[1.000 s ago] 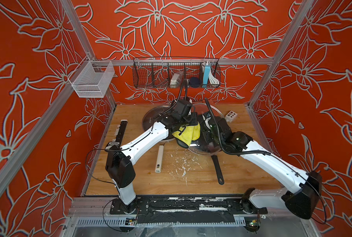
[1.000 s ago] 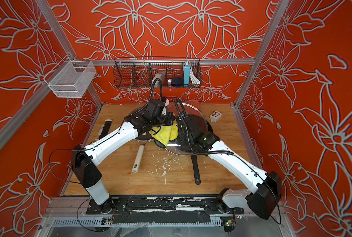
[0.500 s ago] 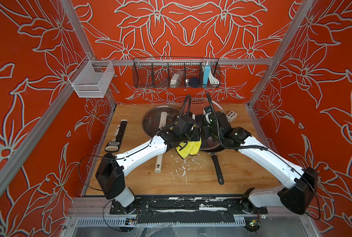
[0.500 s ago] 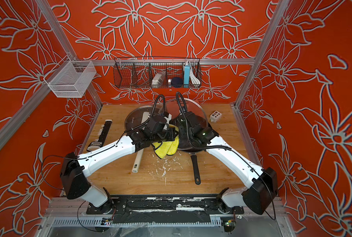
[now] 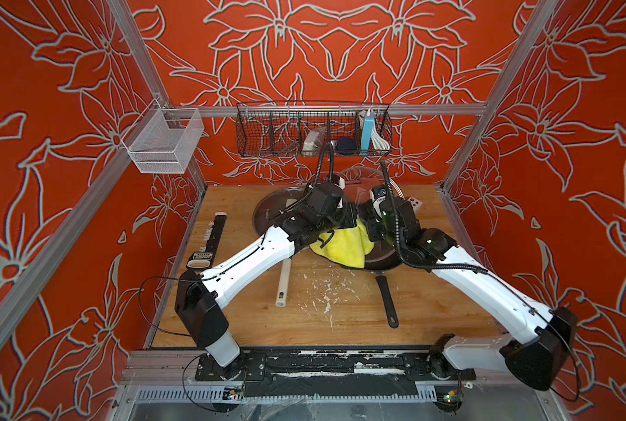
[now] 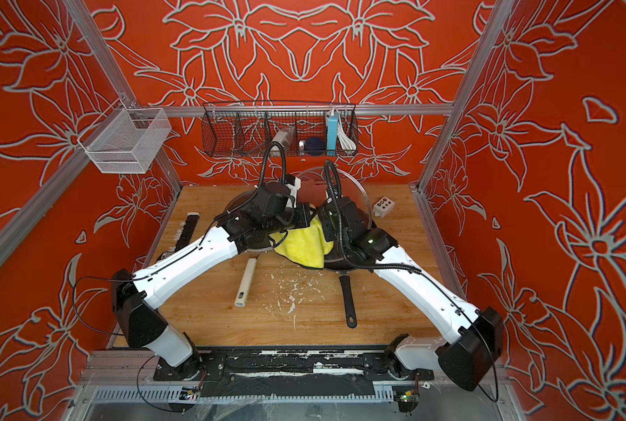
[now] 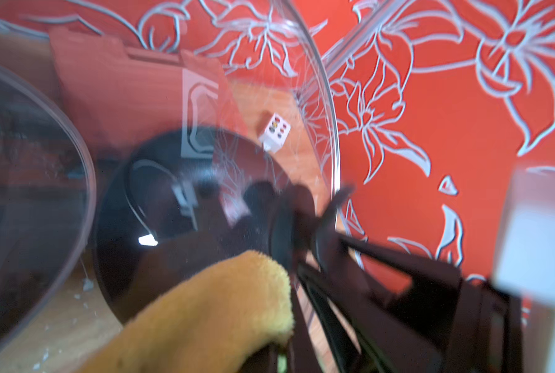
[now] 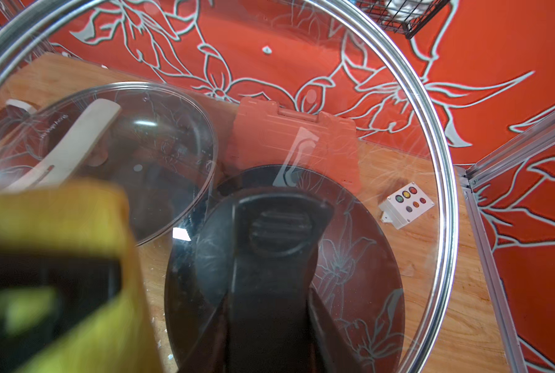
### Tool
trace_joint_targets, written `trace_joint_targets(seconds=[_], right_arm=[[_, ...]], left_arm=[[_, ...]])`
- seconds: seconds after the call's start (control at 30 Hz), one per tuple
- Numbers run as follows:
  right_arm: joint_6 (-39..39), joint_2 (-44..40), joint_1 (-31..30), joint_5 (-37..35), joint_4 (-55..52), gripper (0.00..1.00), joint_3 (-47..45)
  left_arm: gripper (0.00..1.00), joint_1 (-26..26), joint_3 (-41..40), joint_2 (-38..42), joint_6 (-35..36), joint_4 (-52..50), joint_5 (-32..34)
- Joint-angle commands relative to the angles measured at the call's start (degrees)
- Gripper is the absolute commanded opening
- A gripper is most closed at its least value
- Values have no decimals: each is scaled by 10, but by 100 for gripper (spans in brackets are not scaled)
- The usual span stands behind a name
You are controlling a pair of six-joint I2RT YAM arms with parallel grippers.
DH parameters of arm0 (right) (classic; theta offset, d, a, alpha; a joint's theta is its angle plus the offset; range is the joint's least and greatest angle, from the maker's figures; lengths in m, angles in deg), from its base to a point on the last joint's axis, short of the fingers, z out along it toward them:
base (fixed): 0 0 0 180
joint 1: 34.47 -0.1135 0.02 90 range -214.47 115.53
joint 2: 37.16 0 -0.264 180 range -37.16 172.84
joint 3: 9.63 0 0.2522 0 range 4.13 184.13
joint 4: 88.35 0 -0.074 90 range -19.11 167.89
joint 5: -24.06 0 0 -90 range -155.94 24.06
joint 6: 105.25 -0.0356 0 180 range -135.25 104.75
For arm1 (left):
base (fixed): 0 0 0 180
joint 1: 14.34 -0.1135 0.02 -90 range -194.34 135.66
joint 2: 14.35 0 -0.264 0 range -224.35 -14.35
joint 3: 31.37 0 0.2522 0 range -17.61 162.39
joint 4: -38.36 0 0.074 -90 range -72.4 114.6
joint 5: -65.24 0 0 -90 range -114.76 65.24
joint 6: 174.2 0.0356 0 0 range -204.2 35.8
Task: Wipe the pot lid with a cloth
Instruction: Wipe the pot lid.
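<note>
my left gripper (image 5: 352, 223) is clamped tight on the fluffy yellow microfibre cloth (image 5: 344, 248), which hangs over the black frying pan (image 5: 385, 299). my right gripper (image 5: 370, 218) is closed on the knob of the clear glass pot lid with a metal rim (image 8: 444, 155), tilted just beside the cloth; i can't tell if they touch.

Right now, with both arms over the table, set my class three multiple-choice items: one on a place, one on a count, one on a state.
1. The black wire basket hangs on: A the back wall; B the table edge; C the right wall.
2. Buttons on the white button box: A four; B six; C nine.
3. The large glass lid is: A flat on the frying pan; B held up, tilted; C in the basket.
Key: 1 A, it hangs from the rear rail; 2 B, two rows of three; 3 B, the right jaws hold it aloft.
</note>
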Motion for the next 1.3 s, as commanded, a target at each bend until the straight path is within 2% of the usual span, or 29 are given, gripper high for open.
trace_joint_targets(seconds=[0.0,0.2,0.4,0.53,1.0,1.27], right_arm=[[-28,-42,-2,-4,93,0,1],[-34,-61,-2,0,90,0,-21],[-33,-60,-3,4,88,0,-24],[-34,-56,-3,6,93,0,-22],[-23,-22,-2,7,92,0,31],[-17,4,0,-5,91,0,61]], left_arm=[[0,-30,40,-35,9,-16,-2],[0,-65,139,-98,20,-55,0],[0,-76,177,-120,21,-58,4],[0,-74,170,-118,16,-57,-16],[0,-23,-29,-25,10,2,-27],[0,25,-153,63,0,16,-14]])
